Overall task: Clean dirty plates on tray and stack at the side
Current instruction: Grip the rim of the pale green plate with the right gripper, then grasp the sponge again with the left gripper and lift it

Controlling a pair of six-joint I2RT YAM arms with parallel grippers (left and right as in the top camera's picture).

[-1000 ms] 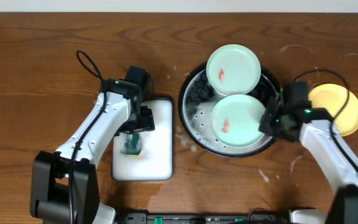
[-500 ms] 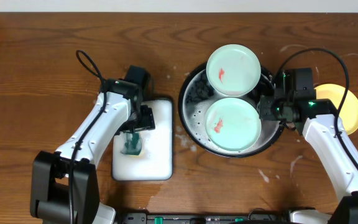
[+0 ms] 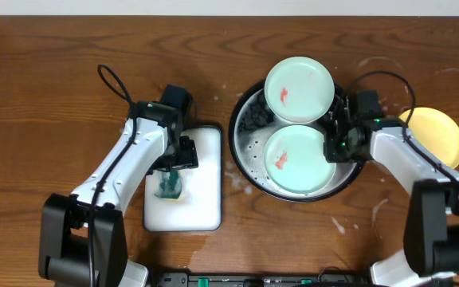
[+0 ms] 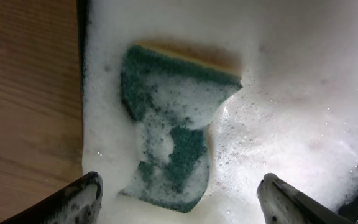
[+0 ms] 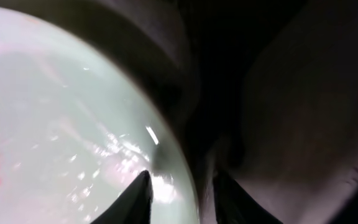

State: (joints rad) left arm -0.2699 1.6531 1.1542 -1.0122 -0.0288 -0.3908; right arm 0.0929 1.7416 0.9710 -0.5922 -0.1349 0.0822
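At the right gripper (image 5: 182, 194): two dark fingertips (image 5: 137, 198) stand a narrow gap apart, astride the right rim of the near plate (image 3: 296, 159). One tip is over the pale face, the other outside it. Whether they actually pinch the rim cannot be told.
At the left gripper (image 4: 182, 196): fingers are spread wide and hold nothing, hovering just above the sponge (image 4: 173, 143).
Sponge: green with a yellow edge, lying flat and coated in foam on the white tray (image 3: 205, 199), left of the basin.
Near plate: pale mint with a red smear left of centre, lying inside the basin (image 3: 241, 151). Its far edge meets the far plate.
Far plate (image 3: 299, 89): pale mint with a small red smear, resting on the basin's far rim and partly overhanging it.
Yellow plate (image 3: 441, 139): on the table (image 3: 54, 80) right of the basin, partly behind the right arm. No smear shows on it.
Basin: round and black, with suds on its floor.
Step in hand: likely steadying the near plate by its rim, ready for washing, while the sponge waits to be picked up.
Next move: probably the left fingers drop and close on the sponge, then carry it to the red smear. This calls for a firm hold on the slippery rim.
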